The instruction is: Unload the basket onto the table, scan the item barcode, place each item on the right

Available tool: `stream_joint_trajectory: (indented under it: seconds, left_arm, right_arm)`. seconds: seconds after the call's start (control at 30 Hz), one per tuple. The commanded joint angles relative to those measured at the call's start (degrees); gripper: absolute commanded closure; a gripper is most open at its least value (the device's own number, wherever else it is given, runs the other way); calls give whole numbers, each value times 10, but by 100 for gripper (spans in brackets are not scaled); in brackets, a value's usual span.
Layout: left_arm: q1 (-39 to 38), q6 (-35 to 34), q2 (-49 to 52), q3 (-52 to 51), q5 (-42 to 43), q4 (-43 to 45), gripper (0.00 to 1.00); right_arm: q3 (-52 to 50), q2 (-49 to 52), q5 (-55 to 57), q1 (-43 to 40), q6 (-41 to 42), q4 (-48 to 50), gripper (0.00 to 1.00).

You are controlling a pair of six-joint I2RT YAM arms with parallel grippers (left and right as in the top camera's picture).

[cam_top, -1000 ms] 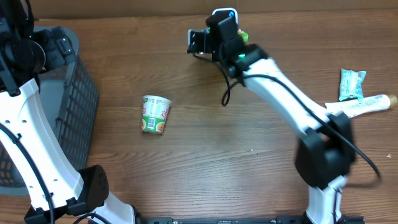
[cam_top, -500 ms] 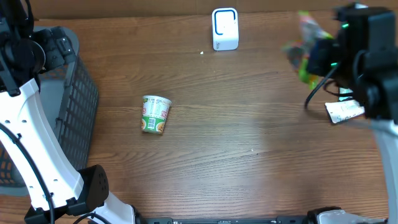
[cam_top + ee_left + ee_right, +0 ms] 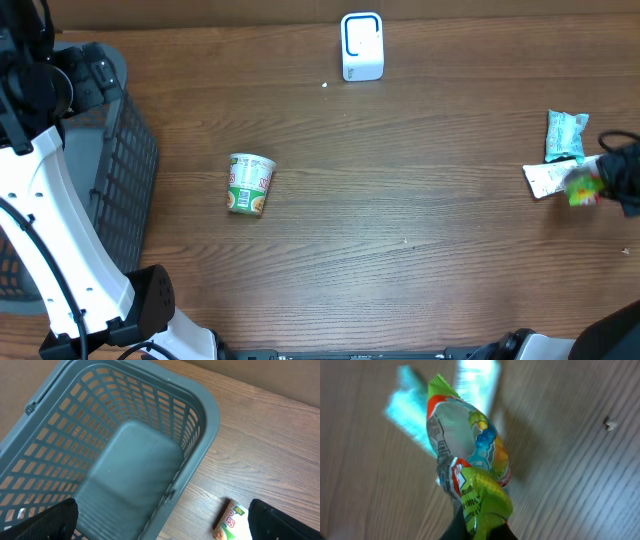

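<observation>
Across the brown wood-grain table, things sit well apart. A white scanner stands near the far edge, where a tan strip shows beyond the wood. A noodle cup lies on its side left of centre. A grey slatted basket fills the left edge, partly under the white left arm.

At the right edge, a teal packet and a white packet lie close together. The right gripper reaches in from that edge, its jaws clamped tight on the snack bag, a green and orange pouch. The wrist view shows the pouch pinched at its lower end and hanging above the blurred packets.

The left gripper hovers over the basket's open mouth with its fingers spread wide and holding nothing; the cup lies just outside the basket's wall.

A broad stretch of bare wood runs between the cup and the right-hand packets, and from the scanner to the near edge.
</observation>
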Motion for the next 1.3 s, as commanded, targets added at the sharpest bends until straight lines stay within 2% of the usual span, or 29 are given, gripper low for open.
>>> stream_joint_trajectory:
  seconds: [0.0,0.03,0.1,0.13,0.27,0.43,0.57,0.67,0.73,0.9,0.93,1.0,1.07,1.27]
  left_arm:
    - [-1,8,1,1,0,1,0]
    - [-1,8,1,1,0,1,0]
    - [-1,8,1,1,0,1,0]
    - [-1,8,1,1,0,1,0]
    - [-1,8,1,1,0,1,0]
    - [-1,8,1,1,0,1,0]
    - [-1,8,1,1,0,1,0]
    - [-1,8,1,1,0,1,0]
    - [-1,8,1,1,0,1,0]
    - [-1,8,1,1,0,1,0]
    - [-1,8,1,1,0,1,0]
    - [-1,8,1,1,0,1,0]
    - [-1,8,1,1,0,1,0]
    - [-1,8,1,1,0,1,0]
  right_arm:
    - [-36,-13,-71,-31,-16,53,90]
    - [-47,-13,-76,-38,-17,69,82]
    - [-53,-13,-79,-41,-20,77,58]
    - [-52,-13,-79,-41,-20,78,40]
    - [-42,-14,-122,-41,-54,78,1]
    - [47,-33,-141,-33,-96,6,0]
    - [124,-52,-174,10,-143,-49,0]
    - [136,-54,-249,82,-171,-46,0]
    - [134,-49,-263,163,-171,-35,0]
    - [134,5,-263,386,-170,56,0]
    - [134,32,-262,448,-158,99,0]
    - [134,77,-230,521,-102,166,0]
    - [134,125,-231,576,-51,240,0]
    - [134,237,-223,671,21,364,0]
